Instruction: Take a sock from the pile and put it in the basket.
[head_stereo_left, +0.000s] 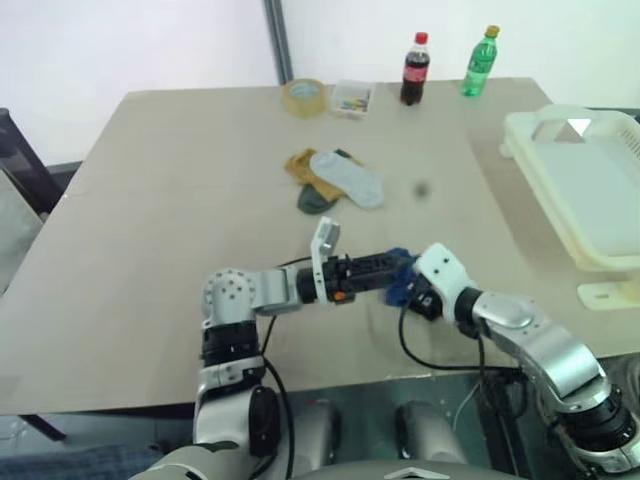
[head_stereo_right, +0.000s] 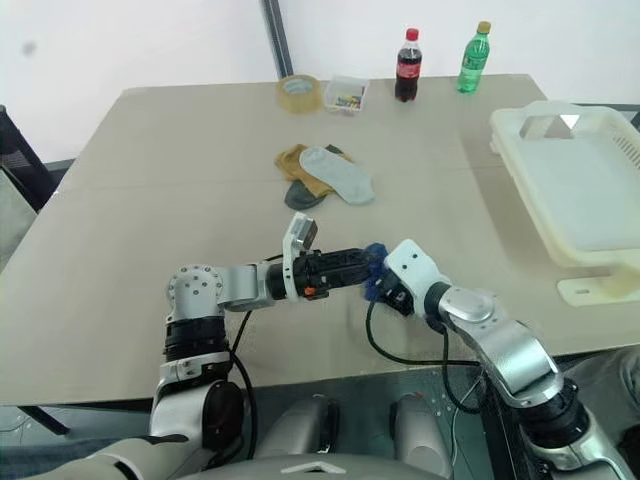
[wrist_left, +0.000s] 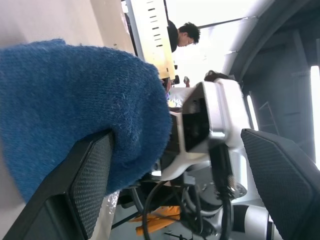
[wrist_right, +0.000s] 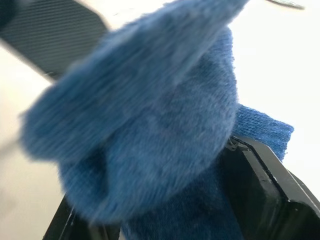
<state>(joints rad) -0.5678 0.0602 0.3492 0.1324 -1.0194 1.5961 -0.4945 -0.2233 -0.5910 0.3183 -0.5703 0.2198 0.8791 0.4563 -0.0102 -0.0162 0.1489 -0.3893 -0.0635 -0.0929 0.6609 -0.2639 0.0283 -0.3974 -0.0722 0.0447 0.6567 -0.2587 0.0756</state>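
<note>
A bright blue sock hangs just above the table's near edge, with my right gripper part open around it. In the right wrist view the sock bulges between the black fingers. My left gripper points level toward the right one and stands open, the sock lying against one finger while the other finger stands well apart. The pile of grey, mustard and dark green socks lies mid-table. The cream basket sits at the table's right edge.
At the far edge stand a tape roll, a small clear box, a cola bottle and a green bottle. A person shows in the background of the left wrist view.
</note>
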